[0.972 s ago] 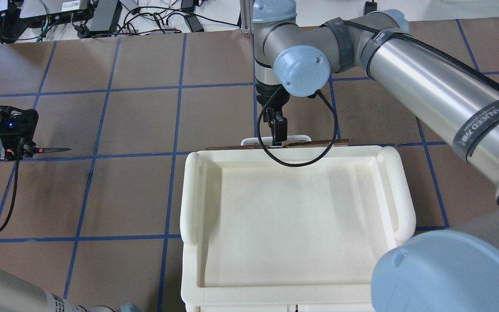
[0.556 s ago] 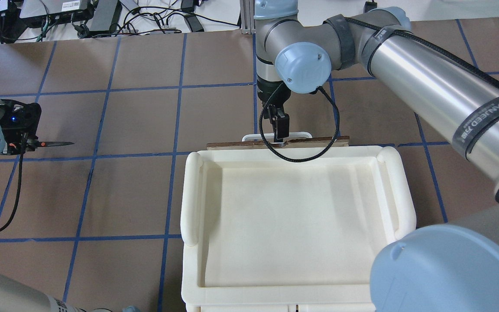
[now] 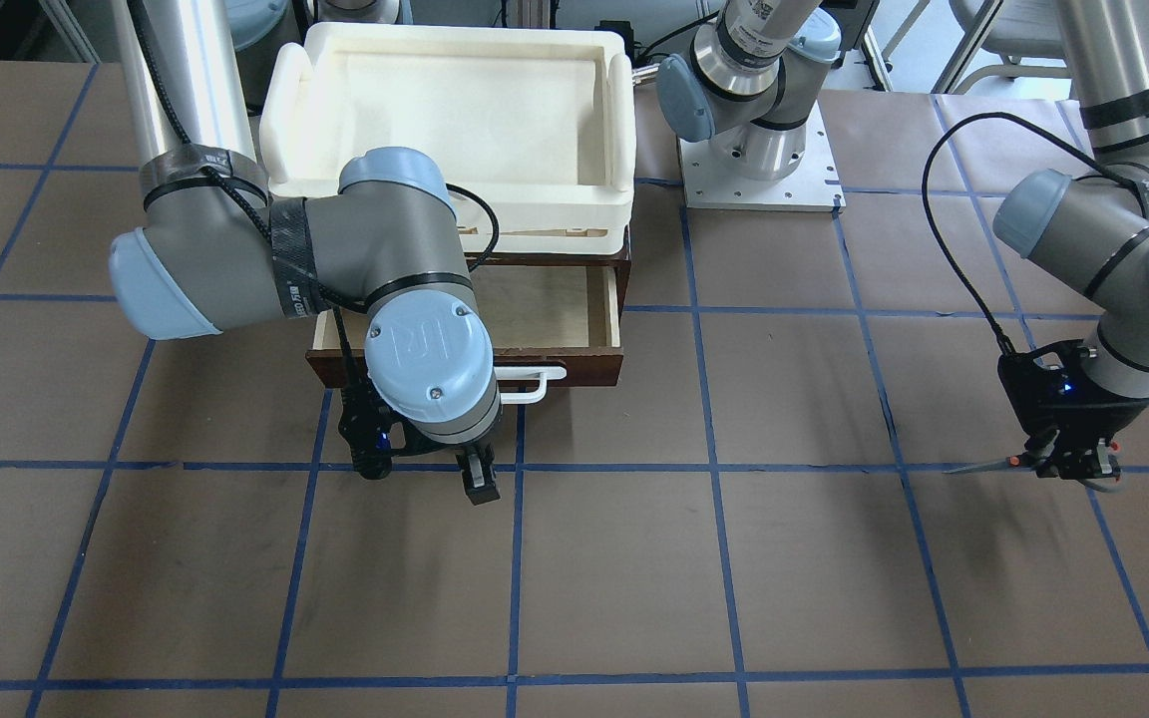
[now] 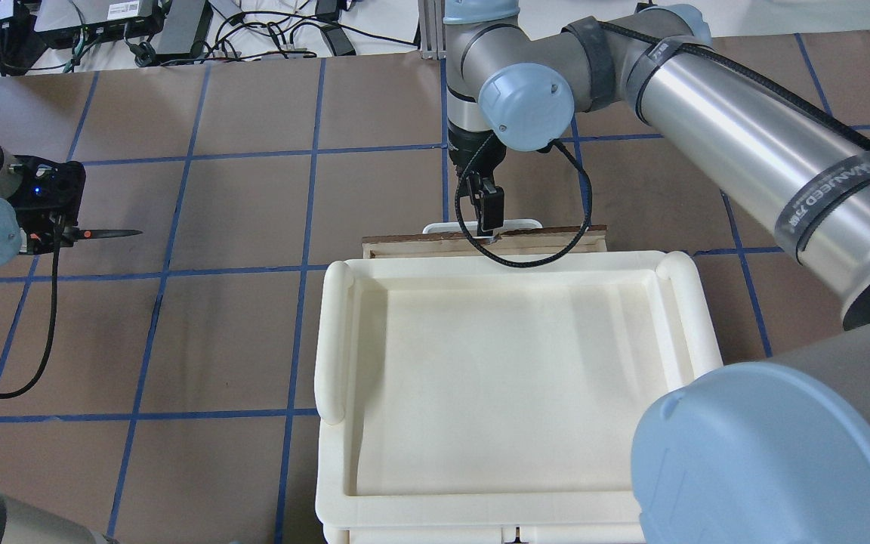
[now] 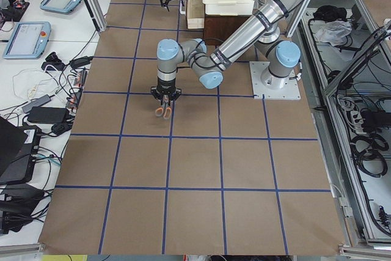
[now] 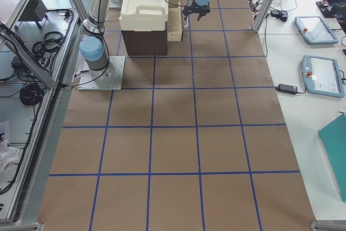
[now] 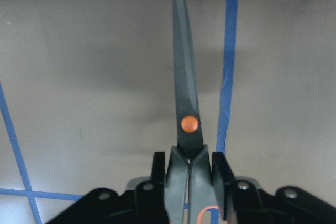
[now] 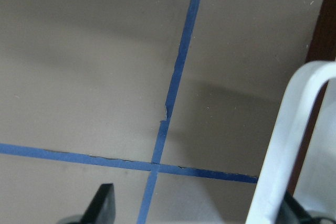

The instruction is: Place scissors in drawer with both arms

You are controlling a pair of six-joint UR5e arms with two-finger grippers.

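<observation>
My left gripper (image 4: 48,230) is shut on the handles of the scissors (image 4: 106,233) and holds them level above the table at the far left. The closed dark blades (image 7: 185,93) point toward the drawer side. They also show in the front view (image 3: 983,466) under the gripper (image 3: 1073,461). The dark brown drawer (image 3: 574,361) is partly pulled out and shows its pale interior (image 3: 555,304). My right gripper (image 4: 489,225) is at the white handle (image 4: 527,224), its fingers apart. The handle (image 8: 281,150) lies against the right finger.
A cream-white tray (image 4: 333,340) sits on top of the cabinet above the drawer (image 3: 285,110). The brown table has blue tape lines (image 4: 306,227). The left arm's base plate (image 3: 759,170) stands beside the cabinet. Cables and power bricks (image 4: 178,30) lie past the far edge.
The right gripper has moved away from the robot and the drawer front has slid out with it. The left gripper with the scissors has moved farther from the robot and slightly right.
</observation>
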